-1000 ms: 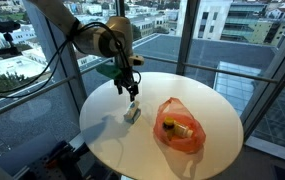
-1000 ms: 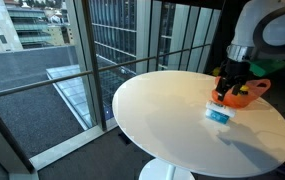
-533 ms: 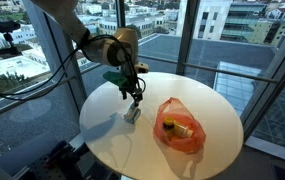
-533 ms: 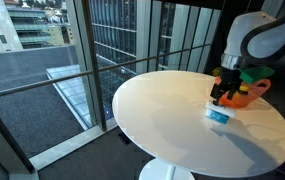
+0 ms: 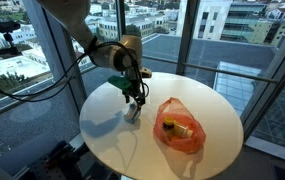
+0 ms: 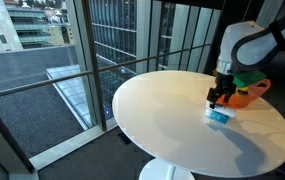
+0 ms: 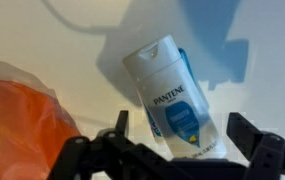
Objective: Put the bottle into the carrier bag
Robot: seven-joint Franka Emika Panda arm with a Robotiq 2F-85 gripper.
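A white bottle with a blue label (image 7: 172, 100) lies flat on the round white table (image 5: 112, 135). It also shows in both exterior views (image 5: 134, 114) (image 6: 219, 116). My gripper (image 7: 182, 140) is open, its fingers on either side of the bottle's lower end, just above it. It shows in both exterior views (image 5: 133, 99) (image 6: 219, 97). The orange carrier bag (image 5: 179, 127) lies on the table beside the bottle, with a yellow item inside; it shows at the left of the wrist view (image 7: 17, 120) and behind the arm in an exterior view (image 6: 248, 92).
Glass walls with dark railings (image 6: 132, 40) surround the table. The table edge (image 5: 87, 125) is well away from the bottle. The arm's shadow falls across the tabletop.
My gripper has come down toward the bottle, from above it to close over it. The bottle and the bag have not moved.
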